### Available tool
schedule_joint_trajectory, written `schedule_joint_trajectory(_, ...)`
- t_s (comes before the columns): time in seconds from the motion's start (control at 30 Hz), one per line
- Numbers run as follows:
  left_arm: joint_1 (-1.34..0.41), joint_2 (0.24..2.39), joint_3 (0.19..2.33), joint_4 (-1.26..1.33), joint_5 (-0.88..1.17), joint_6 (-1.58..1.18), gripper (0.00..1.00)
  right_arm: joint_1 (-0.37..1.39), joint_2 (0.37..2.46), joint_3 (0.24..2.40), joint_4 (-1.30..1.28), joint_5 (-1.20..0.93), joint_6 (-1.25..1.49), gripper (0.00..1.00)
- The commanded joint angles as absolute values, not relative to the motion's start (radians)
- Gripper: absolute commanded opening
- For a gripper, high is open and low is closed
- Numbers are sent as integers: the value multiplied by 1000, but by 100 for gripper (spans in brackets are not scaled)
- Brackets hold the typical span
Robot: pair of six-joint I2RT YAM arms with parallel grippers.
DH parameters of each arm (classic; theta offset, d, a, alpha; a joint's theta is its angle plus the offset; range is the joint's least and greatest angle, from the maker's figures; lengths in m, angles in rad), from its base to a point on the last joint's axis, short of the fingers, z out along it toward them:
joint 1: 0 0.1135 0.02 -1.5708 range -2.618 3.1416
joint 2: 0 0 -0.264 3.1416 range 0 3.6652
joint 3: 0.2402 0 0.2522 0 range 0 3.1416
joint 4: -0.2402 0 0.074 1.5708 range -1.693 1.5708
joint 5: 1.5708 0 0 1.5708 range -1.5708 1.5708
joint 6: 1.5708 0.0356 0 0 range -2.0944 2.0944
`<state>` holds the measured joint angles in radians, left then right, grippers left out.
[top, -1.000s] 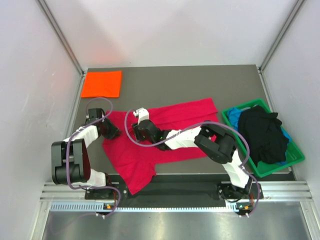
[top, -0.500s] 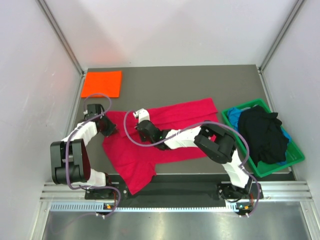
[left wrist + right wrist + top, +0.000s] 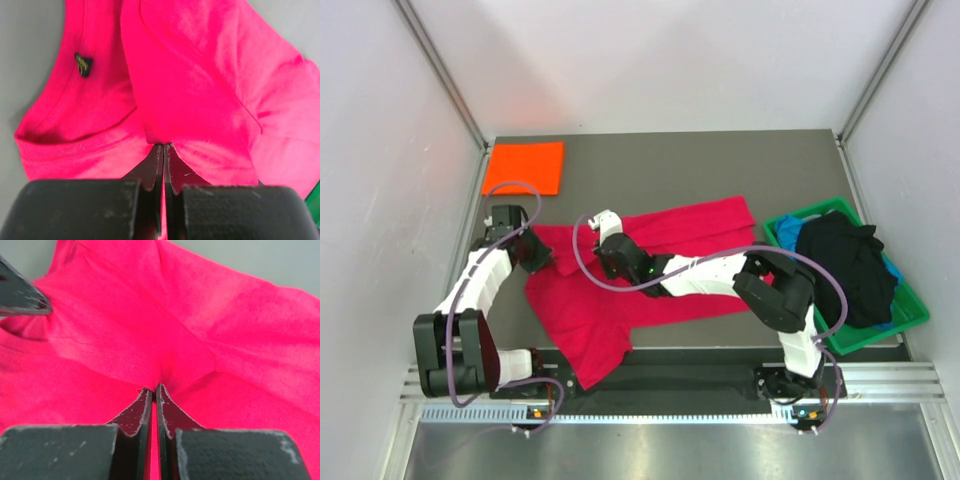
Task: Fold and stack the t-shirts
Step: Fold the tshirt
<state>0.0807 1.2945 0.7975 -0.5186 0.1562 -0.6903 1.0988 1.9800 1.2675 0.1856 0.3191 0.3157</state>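
Closed since last frame | left hand point(image 3: 164, 150), right hand point(image 3: 154, 392) pinch crimson t-shirt point(image 3: 190, 90) | neck label point(image 3: 83, 65) unreadable

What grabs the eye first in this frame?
The crimson t-shirt sprawled across the middle of the table, with the left gripper and right gripper both pinched shut on it near its collar. Next, the folded orange t-shirt at the far left corner and the green bin of black clothing at right.

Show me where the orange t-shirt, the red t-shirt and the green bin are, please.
orange t-shirt point(image 3: 524, 167): top view, middle of the folded cloth.
red t-shirt point(image 3: 705, 225): top view, its flat far part.
green bin point(image 3: 865, 338): top view, near wall.
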Motion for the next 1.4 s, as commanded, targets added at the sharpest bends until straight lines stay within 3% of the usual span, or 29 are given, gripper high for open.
schedule_joint_trajectory(0.0,64,1221,770,-563,158,-721,0,1097,1919,1246,187,290,293,1)
schedule_joint_trajectory(0.7,-130,1108,643,-551,12,-903,0,1077,1896,1172,219,250,296,1)
schedule_joint_trajectory(1.37,-212,1032,580,-580,-119,-1069,0,1069,1870,1143,224,244,295,1)
